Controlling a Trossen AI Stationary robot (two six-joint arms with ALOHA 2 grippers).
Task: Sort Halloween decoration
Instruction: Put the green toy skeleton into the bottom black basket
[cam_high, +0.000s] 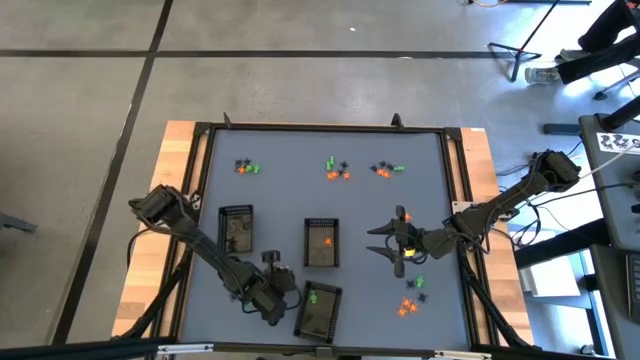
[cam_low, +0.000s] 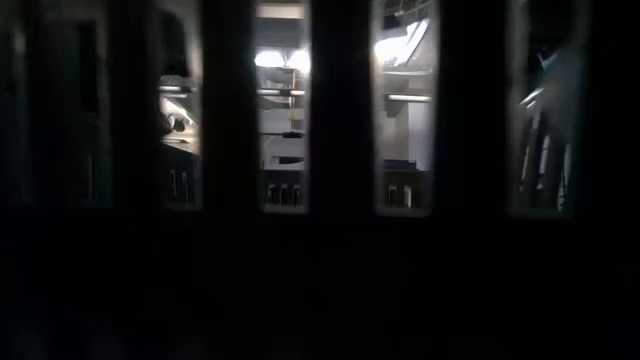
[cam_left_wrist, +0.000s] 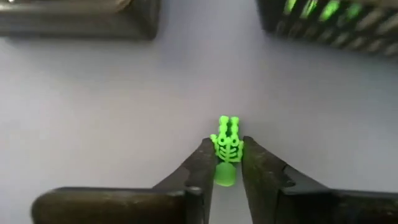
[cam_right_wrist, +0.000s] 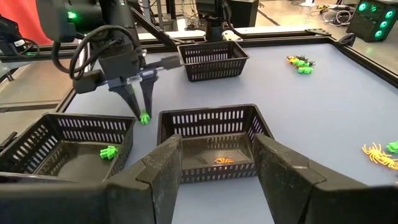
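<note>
Three dark slatted trays sit in the lower half of the high view: the left tray (cam_high: 236, 229), the middle tray (cam_high: 321, 243) holding an orange trinket (cam_high: 327, 241), and the bottom tray (cam_high: 318, 309) holding a green trinket (cam_high: 312, 297). Between them the left gripper (cam_left_wrist: 225, 163) pinches a green skeleton trinket (cam_left_wrist: 227, 144) on the table. The right gripper (cam_high: 388, 241) hovers spread at centre-right, empty.

Even, bright overhead light on the matte grey table (cam_high: 290, 190), soft short shadows, low view almost black behind dark vertical bars (cam_low: 330, 110), glaring room lights beyond, blurred dark slotted plastic trays (cam_left_wrist: 329, 22) in the left wrist view.
</note>
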